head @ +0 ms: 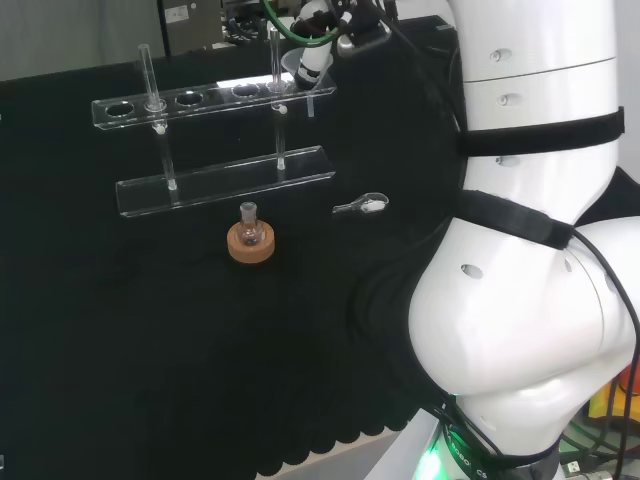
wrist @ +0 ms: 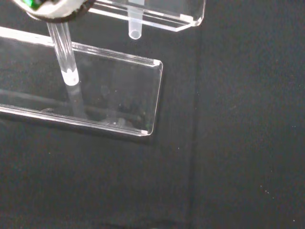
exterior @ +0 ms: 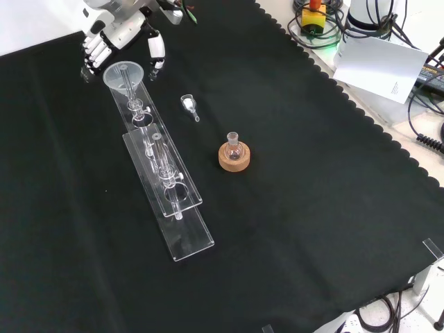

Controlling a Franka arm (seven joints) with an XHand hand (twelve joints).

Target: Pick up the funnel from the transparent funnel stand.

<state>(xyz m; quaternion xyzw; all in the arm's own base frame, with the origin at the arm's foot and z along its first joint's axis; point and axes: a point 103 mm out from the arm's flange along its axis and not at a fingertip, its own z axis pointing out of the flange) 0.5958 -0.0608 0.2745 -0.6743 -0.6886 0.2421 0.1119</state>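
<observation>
So you've got the black cloth (exterior: 312,208) covering the whole bench, and the biggest thing on it is the transparent funnel stand (exterior: 166,187), a long two-tier clear rack running away from the front camera toward the top left of that view. The funnel (exterior: 123,73) sits in the far end hole of the upper tier, cone up, stem poking straight down through the plate; in the wrist view you can see that stem tip (wrist: 135,29) hanging under the top shelf. So its long axis is vertical, and I'd say it has to come straight up to clear the hole.

The hand (exterior: 114,40) is right behind the funnel in the front view, just past the rim, with fingers hanging on one side and the thumb on the other. They look relaxed and spread, not curled round anything, and I can't see them touching the cone. The funnel lies just below and in front of the fingers, toward the camera.

Smaller stuff: a little flask (exterior: 232,144) on a cork ring (exterior: 234,159) well off to the right of the rack, and a small clear scoop-like piece (exterior: 189,105) between them, nearer the funnel end. Neither looks to be in your way.
</observation>
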